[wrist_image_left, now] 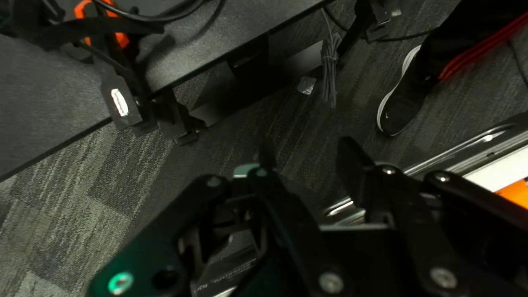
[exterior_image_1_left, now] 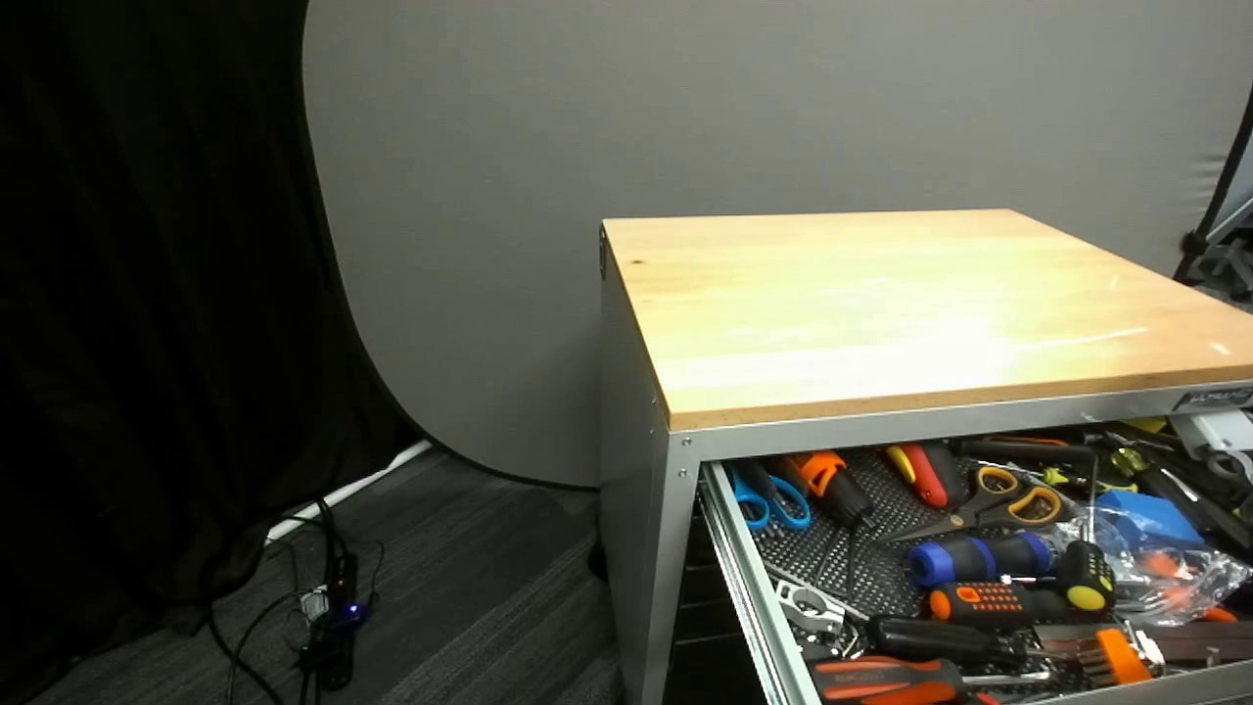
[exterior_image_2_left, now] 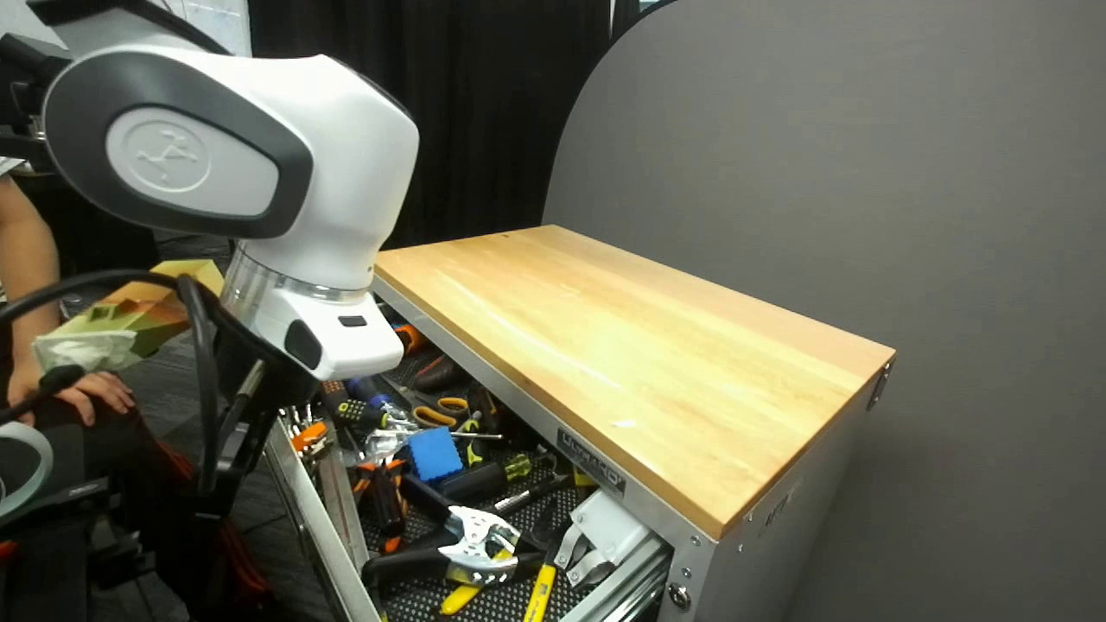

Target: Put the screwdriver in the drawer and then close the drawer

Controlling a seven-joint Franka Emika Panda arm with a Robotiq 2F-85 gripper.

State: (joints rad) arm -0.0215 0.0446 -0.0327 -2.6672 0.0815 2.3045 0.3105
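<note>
The grey drawer is pulled open beneath the wooden top; its side rail [exterior_image_1_left: 749,578] and front wall [exterior_image_2_left: 315,536] show in the exterior views. A stubby black-and-yellow screwdriver [exterior_image_1_left: 1085,585] lies inside among other tools; it also shows in an exterior view [exterior_image_2_left: 359,413]. My gripper [exterior_image_2_left: 220,484] hangs outside the drawer, in front of its front wall and pointing down. In the wrist view my gripper [wrist_image_left: 308,161] is open, with nothing between the fingers. The drawer's front edge [wrist_image_left: 499,170] and shiny bar handle [wrist_image_left: 458,149] pass beside and beneath the right-hand finger.
The wooden tabletop [exterior_image_1_left: 910,304] overhangs the drawer. Scissors [exterior_image_1_left: 998,499], a clamp [exterior_image_2_left: 479,540] and several tools fill the drawer. A person [exterior_image_2_left: 26,250] sits behind the arm; a shoe [wrist_image_left: 406,97] is on the floor. A dark table [wrist_image_left: 206,45] with cables stands nearby.
</note>
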